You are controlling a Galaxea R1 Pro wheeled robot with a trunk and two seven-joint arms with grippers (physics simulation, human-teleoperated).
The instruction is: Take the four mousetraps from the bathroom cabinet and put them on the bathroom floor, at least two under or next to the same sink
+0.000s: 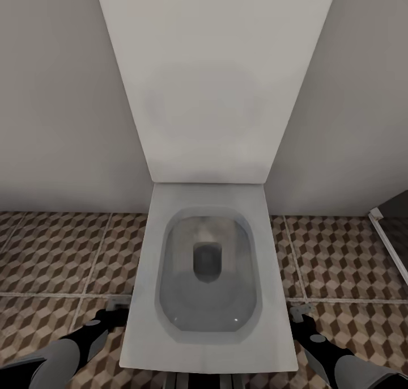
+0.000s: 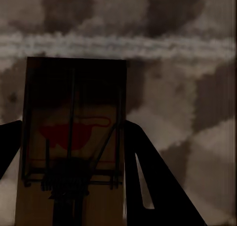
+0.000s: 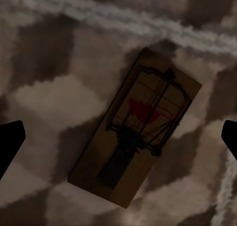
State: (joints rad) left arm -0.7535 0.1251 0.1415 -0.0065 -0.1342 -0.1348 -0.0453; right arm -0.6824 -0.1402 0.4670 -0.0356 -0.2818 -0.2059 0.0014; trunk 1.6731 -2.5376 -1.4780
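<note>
In the left wrist view a tan mousetrap [image 2: 74, 112] with a red mark and dark wire parts sits between my left gripper [image 2: 74, 124] fingers, which press on both of its long edges just above the cube-patterned bathroom floor [image 2: 187, 102]. In the right wrist view a second mousetrap [image 3: 136, 129] lies flat on the floor tiles [image 3: 54, 102], and my right gripper [image 3: 123, 132] stands open wide above it. The head view has my left gripper [image 1: 110, 315] and right gripper [image 1: 303, 320] low on either side of a toilet. The cabinet and the sink are out of view.
A white toilet [image 1: 207, 332] with its lid up stands directly ahead between both arms, against a pale wall [image 1: 56, 122]. Patterned floor [image 1: 51, 253] spreads to its left and right. A dark panel with a white edge [image 1: 391, 236] stands at the far right.
</note>
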